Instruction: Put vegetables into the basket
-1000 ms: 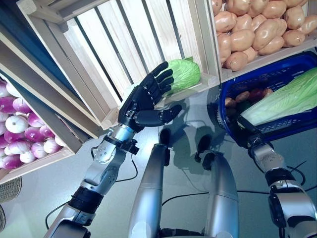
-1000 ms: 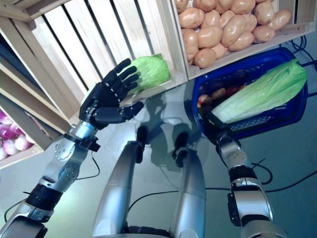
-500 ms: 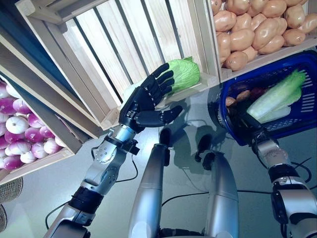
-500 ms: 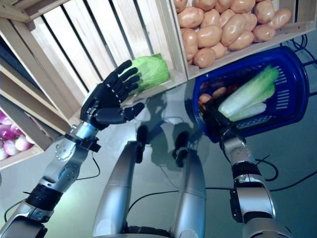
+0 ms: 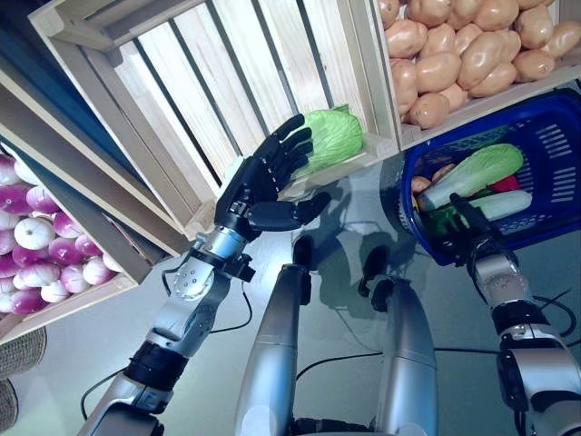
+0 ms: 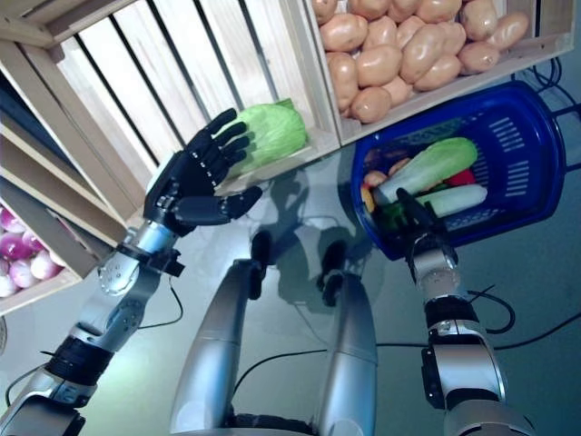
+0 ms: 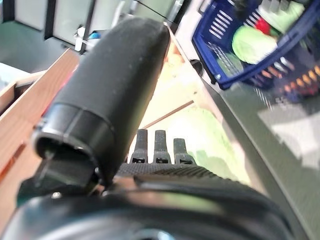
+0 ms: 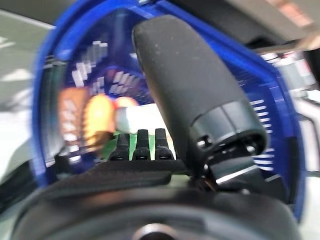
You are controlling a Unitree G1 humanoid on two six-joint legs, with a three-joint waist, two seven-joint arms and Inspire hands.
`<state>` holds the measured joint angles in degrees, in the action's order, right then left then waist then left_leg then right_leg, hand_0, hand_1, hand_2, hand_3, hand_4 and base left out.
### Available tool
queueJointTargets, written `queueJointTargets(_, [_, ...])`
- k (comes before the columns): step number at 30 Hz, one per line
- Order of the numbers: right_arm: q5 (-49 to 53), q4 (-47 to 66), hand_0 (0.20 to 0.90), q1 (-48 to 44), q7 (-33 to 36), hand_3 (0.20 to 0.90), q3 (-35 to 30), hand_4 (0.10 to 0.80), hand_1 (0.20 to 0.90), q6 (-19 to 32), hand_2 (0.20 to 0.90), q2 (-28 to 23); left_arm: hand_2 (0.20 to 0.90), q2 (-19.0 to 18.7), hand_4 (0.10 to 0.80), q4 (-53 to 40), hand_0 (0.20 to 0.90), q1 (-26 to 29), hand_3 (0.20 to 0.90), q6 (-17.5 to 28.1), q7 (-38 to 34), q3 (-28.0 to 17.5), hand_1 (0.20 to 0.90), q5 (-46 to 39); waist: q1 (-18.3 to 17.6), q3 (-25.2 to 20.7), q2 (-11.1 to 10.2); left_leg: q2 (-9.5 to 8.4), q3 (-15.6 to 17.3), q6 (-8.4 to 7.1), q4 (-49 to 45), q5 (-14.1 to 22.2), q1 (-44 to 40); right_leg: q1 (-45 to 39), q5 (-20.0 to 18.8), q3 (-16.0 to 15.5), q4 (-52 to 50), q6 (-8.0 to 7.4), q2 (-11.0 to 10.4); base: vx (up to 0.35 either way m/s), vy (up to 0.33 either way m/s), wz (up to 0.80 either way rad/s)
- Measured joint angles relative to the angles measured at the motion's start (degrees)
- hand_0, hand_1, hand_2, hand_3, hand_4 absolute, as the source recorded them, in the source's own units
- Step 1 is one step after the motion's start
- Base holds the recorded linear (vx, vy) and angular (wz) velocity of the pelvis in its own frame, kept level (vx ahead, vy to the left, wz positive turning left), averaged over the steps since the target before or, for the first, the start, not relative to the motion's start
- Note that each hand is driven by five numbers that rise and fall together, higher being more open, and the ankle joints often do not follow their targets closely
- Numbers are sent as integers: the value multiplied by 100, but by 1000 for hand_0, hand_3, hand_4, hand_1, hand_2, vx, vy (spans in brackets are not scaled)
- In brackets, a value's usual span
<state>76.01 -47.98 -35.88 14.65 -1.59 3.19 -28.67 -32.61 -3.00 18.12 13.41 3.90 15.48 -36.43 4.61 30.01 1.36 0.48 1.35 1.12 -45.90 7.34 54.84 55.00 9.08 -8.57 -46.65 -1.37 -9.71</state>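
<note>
Nearest of all, the right hand [image 6: 413,220] reaches up from the lower right with its fingers straight and loosely spread, holding nothing, its fingertips inside the blue basket [image 6: 536,186]; its own wrist view shows the fingers stretched out over the basket's contents. Inside the basket lies a long pale-green napa cabbage [image 6: 427,167], set slantwise, with a whitish stalk [image 6: 458,198] just beside it, a red vegetable [image 6: 462,177] between the two, and some small brown and orange pieces [image 6: 372,181] at the basket's left end. To the left, the left hand [image 5: 263,182] is raised with its fingers spread wide and straight and its thumb stuck out sideways, gripping nothing. Its fingertips are at the near side of a round green cabbage [image 5: 329,138], though whether they touch it cannot be told. That cabbage sits in the lower corner of a slatted wooden crate [image 5: 227,82], against the crate's right wall. Beyond the basket, a neighbouring crate [image 6: 563,36] is heaped with potatoes [image 6: 399,45]. Far off to the left, a third crate [image 5: 64,304] holds purple and white onions [image 5: 36,245].
</note>
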Motion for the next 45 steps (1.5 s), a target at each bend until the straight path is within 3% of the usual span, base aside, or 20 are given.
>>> queueJointTargets(4, [-447,974,900,534,76,900,-11,800,900,444,900,154,900,-177,800,-145,900,18,900,228,-263,-186,900,705,-73,-1,1,48,72,-2,185,-19,-171,-134,-51,50,190,-18,70,-43,97,-9])
queueJointTargets(9, [-1100,1775,900,1120,104,900,41,800,900,595,900,616,900,-343,800,-310,900,40,900,266,-783,-620,900,1167,-247,-1,1,143,221,30,332,3,-428,-323,-119,169,370,-47,173,-14,91,-15])
queueJointTargets(14, [-1759,2781,900,1954,160,900,321,800,900,597,900,803,900,-401,800,-308,900,14,900,146,-1564,-974,900,2548,-390,-1,2,162,317,10,566,-13,-678,-520,-162,216,574,-45,204,-17,79,-8])
queueJointTargets(18, [-1983,3324,900,2460,145,900,372,800,900,597,900,801,900,-685,800,-309,900,-220,900,-39,-1857,-1148,900,3476,-454,-2,2,189,387,3,683,-16,-798,-575,-179,318,657,-63,259,-4,87,-9])
queueJointTargets(23, [-2133,3346,900,2587,76,900,571,800,900,597,900,845,900,-632,800,-218,900,-254,900,-369,-1839,-1137,900,3256,-612,-2,2,210,431,-29,768,-1,-838,-580,-156,360,725,-59,277,8,77,-5])
queueJointTargets(30, [-2396,3480,900,2753,-4,900,888,800,900,599,900,874,900,-587,800,110,900,-152,900,-810,-1921,-771,900,3139,-694,-2,1,236,546,-71,1006,-89,-945,-569,-225,445,847,-80,321,6,33,-6])
queueJointTargets(39, [-2610,3497,900,2735,-5,900,921,800,900,601,900,668,900,-488,800,932,900,-201,900,-1490,-1561,-616,900,1581,-694,-3,2,250,590,-83,1073,-104,-992,-570,-227,472,872,-27,336,5,38,-1])
queueJointTargets(45, [-2583,3574,900,2700,-51,900,892,800,900,601,900,561,900,-493,800,1091,900,-136,900,-1622,-1688,-633,900,1235,-713,-3,4,260,661,-75,1090,-81,-1041,-576,-219,524,869,-58,334,8,34,-5])
